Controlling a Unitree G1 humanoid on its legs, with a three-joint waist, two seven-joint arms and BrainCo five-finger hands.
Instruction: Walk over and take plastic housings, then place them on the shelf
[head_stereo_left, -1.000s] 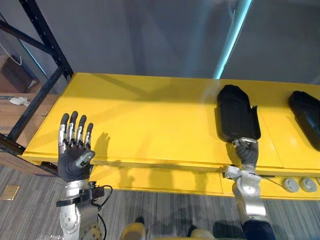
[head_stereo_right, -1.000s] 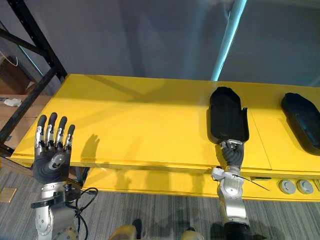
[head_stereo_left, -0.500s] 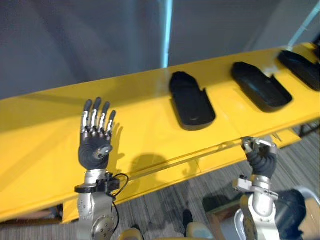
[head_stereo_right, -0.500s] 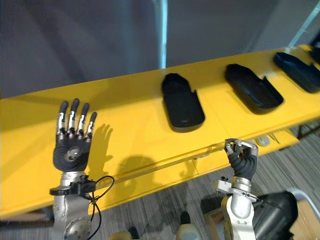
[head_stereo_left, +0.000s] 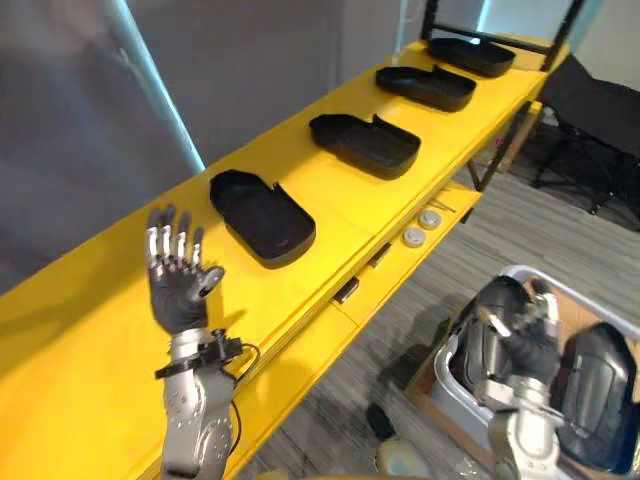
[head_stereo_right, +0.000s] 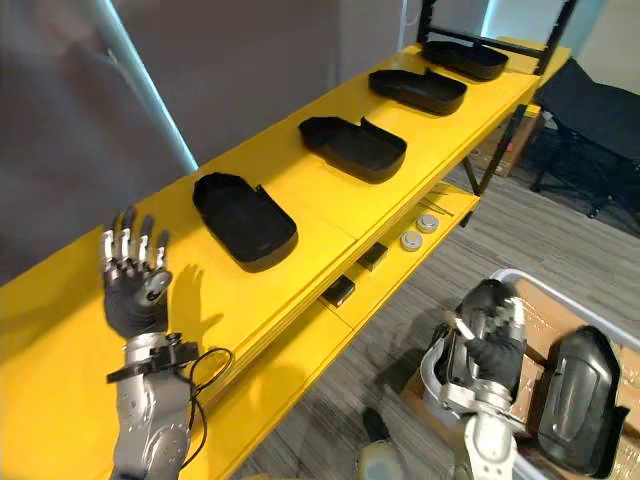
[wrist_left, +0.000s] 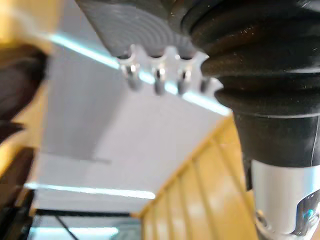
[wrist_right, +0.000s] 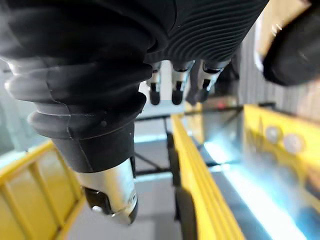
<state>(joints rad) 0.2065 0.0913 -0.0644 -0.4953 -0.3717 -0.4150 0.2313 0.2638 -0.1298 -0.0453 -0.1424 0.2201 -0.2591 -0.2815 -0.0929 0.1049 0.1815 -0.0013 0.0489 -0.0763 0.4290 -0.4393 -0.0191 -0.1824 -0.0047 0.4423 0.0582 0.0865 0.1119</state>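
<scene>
Several black plastic housings lie in a row along the yellow shelf (head_stereo_left: 120, 330); the nearest housing (head_stereo_left: 262, 217) is just beyond my left hand (head_stereo_left: 180, 295), which is raised with straight fingers (wrist_left: 157, 80) and holds nothing. On the floor at the lower right stands a white bin (head_stereo_right: 540, 290) with more black housings (head_stereo_right: 572, 395) in it. My right hand (head_stereo_left: 525, 345) hovers over this bin, in front of a second housing (head_stereo_left: 487, 345). Its fingers (wrist_right: 175, 87) reach out uncurled and grip nothing.
Black shelf uprights (head_stereo_left: 430, 20) rise at the far end of the shelf. A black chair (head_stereo_left: 590, 110) stands on the grey carpet beyond the bin. Two round discs (head_stereo_left: 415, 235) and small dark blocks (head_stereo_right: 340, 290) rest on the lower ledge.
The view has swung right, from the shelf toward the floor bin. My right hand has left the shelf's edge, uncurled, and now hangs over the bin. The left hand stays raised and open.
</scene>
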